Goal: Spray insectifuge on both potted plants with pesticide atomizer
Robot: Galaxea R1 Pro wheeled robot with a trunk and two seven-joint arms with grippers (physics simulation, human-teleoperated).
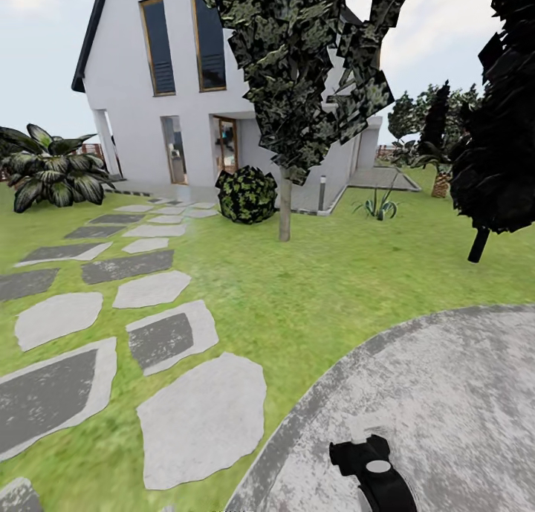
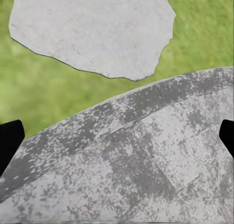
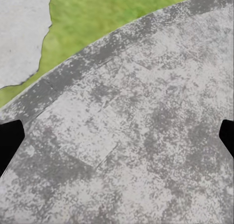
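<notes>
Green lawn (image 1: 312, 289) with grey stepping stones (image 1: 200, 415) before white house (image 1: 148, 125); round grey paved circle (image 1: 446, 408) underfoot, both grippers spread wide over it, left gripper (image 2: 117, 131), right gripper (image 3: 117, 136), nothing held; atomizer, potted plants unseen

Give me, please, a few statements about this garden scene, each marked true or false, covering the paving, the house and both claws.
1. The left claw hangs open over the rim of the round paved circle. True.
2. The right claw grips a spray bottle. False: its fingers stand apart with nothing between them.
3. Stepping stones lead across the lawn towards the white house. True.
4. The round dark bush sits on the paved circle. False: it stands on grass near the house.
</notes>
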